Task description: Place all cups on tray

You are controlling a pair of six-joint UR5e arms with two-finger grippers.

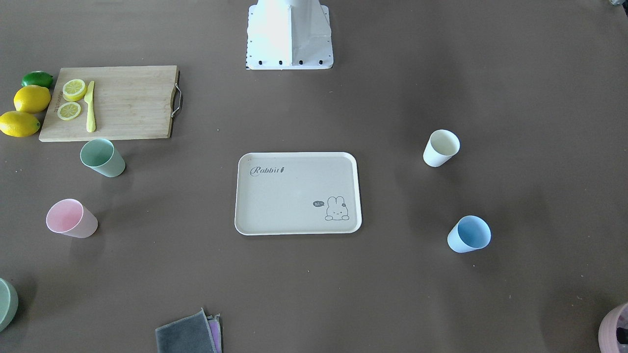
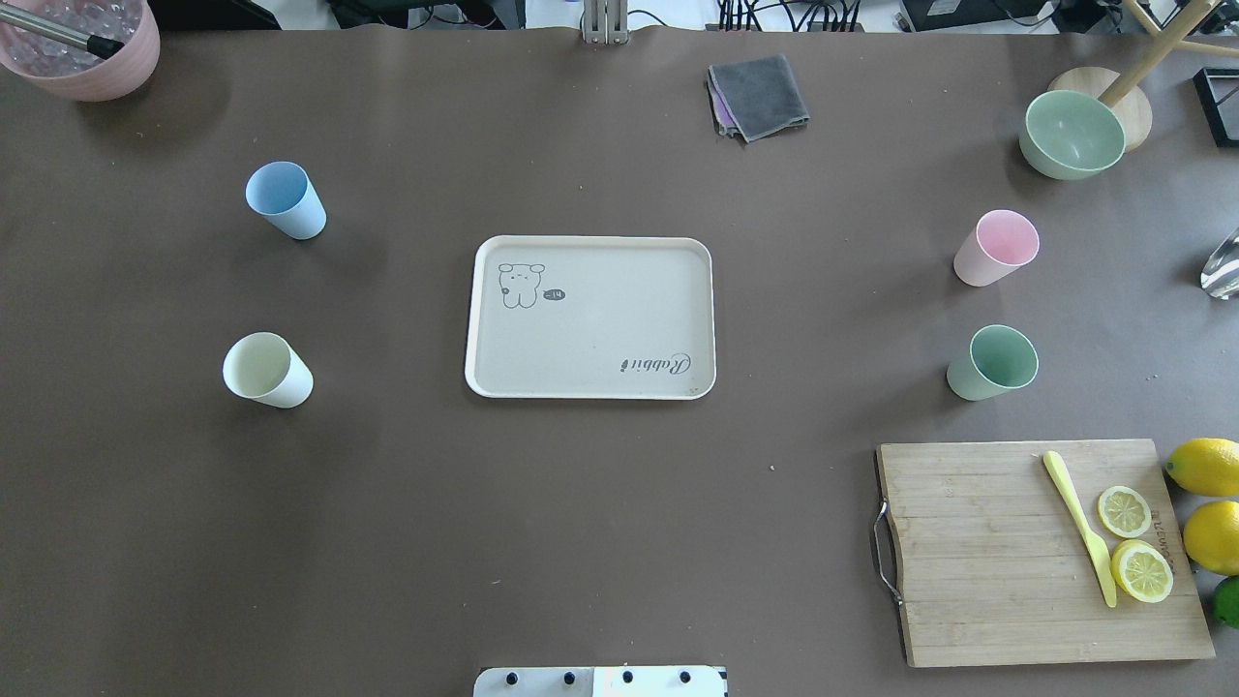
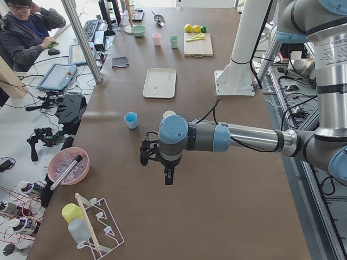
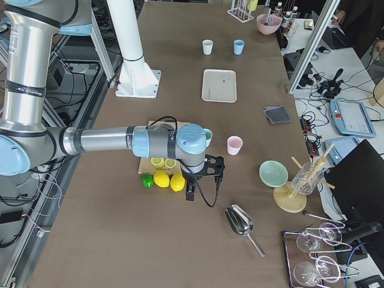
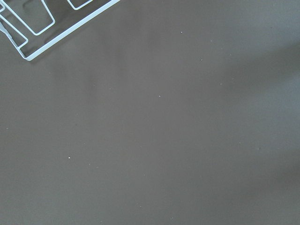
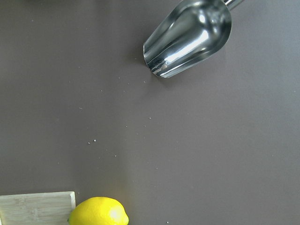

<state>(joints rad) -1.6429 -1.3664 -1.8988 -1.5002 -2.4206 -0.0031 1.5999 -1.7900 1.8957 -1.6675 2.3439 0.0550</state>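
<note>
Plainly, four matte pastel cups (image 2: 995, 248) flank the cream-rimmed beige tray (image 2: 590, 329)

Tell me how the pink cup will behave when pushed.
The pink cup looks like matte plastic, so probably light and not slippery. It stands upright, base narrower than rim, so a high push may tip it.

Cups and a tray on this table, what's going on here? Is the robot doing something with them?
Nothing is being handled yet. The tray sits empty in the middle. The blue cup and cream cup stand on the robot's left, the pink cup and mint green cup on its right, beyond the cutting board. The left hand and right hand hang over the ends of the table, away from every cup; both are wide open.
</note>
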